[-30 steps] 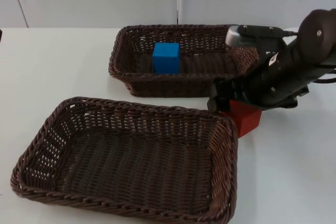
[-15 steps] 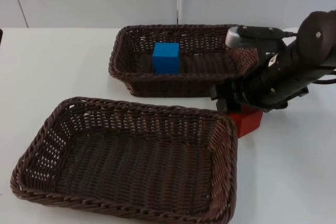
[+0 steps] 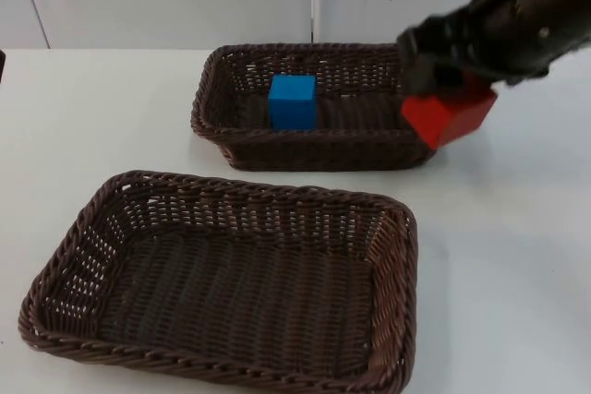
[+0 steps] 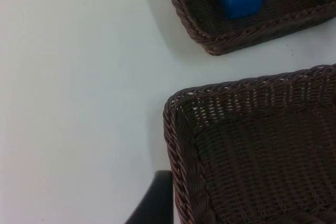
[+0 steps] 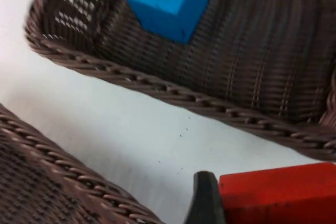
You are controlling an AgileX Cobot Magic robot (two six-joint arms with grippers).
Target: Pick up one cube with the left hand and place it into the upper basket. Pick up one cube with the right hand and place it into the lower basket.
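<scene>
Over the upper basket's (image 3: 314, 149) right end, the right gripper (image 3: 443, 89) has just lifted the red cube (image 3: 450, 117) off the table, fingers clamped on it. Lower basket (image 3: 231, 193) comes next, I'd guess. Blue cube (image 3: 292, 101) is already in the upper one, left arm's waiting, can't tell its fingers.

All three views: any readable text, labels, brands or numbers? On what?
None readable.
Blue cube: plain faces, no marking.
Red cube, held in the right tool: plain.
Upper basket and lower basket: bare wicker, no tag.
Table and wall: unmarked.
</scene>
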